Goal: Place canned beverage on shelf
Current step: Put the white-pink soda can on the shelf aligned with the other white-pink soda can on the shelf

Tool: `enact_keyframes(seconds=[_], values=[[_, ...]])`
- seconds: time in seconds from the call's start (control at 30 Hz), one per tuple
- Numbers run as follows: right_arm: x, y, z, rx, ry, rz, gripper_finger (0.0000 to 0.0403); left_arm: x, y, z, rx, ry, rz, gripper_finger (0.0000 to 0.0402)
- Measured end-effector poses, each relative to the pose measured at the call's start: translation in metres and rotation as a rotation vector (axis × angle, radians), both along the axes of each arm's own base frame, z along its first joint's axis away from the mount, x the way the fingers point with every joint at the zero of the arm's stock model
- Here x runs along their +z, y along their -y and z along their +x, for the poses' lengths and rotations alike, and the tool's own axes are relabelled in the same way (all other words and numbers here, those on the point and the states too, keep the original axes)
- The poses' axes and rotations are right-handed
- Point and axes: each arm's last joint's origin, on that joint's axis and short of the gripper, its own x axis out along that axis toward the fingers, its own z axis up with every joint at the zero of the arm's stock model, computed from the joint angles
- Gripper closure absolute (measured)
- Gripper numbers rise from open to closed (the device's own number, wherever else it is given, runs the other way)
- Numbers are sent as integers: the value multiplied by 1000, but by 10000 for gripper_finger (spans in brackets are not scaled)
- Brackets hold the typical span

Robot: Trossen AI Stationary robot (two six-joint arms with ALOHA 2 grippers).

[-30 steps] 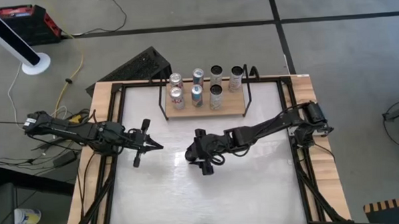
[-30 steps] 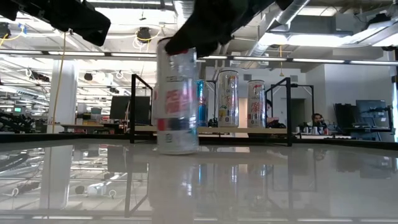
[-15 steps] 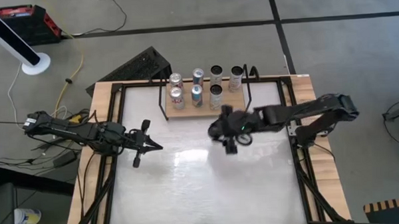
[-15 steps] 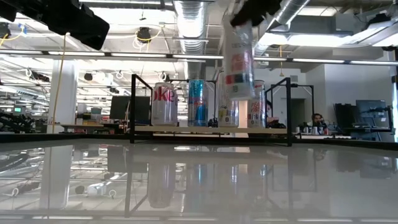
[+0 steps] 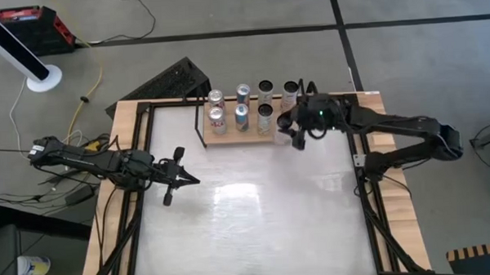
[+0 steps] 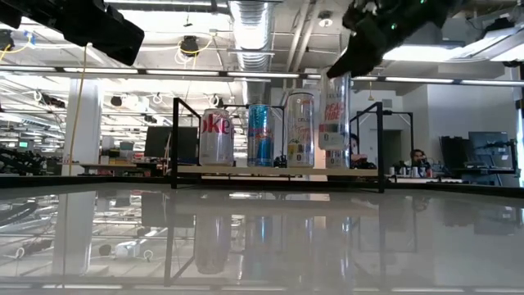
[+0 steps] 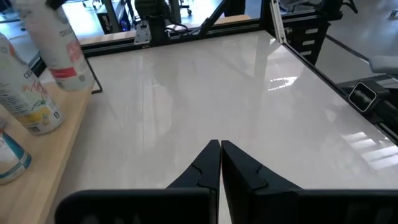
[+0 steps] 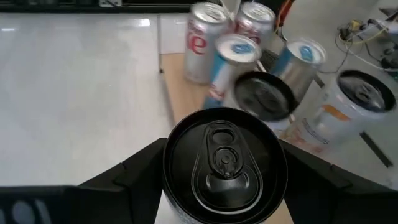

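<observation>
Over the right end of the shelf [image 5: 249, 137], the right gripper [image 5: 298, 129] carries a canned beverage [image 6: 335, 115], its fingers clamped on either side of the can just below the black lid [image 8: 224, 163] so the can hangs upright. From table height, the can's base sits above the light-wood board, apparently clear of it, close to the wire upright [image 6: 381, 146] at that end. It appears headed for the open front corner, since seven other cans [image 5: 241, 110] already fill the rest of the board in two rows. Gripping near the top likely keeps the fingers clear of the neighbouring cans as it descends. The left gripper [image 5: 174, 178] waits well apart over the left side of the white tabletop [image 5: 248, 219], its fingers pressed together on nothing.
</observation>
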Motion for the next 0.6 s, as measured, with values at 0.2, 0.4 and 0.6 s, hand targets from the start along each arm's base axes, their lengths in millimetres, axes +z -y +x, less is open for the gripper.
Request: enact_keyframes(seconds=[0.2,0.4,0.6], values=[[-15,30,-5,-64,-67,28,116,0,0,0,0,0,0,402],[-18,47,-12,-95,-77,37,116,0,0,0,0,-3,3,402],[-17,54,-17,-102,-62,54,116,-1,0,0,0,-9,4,402]])
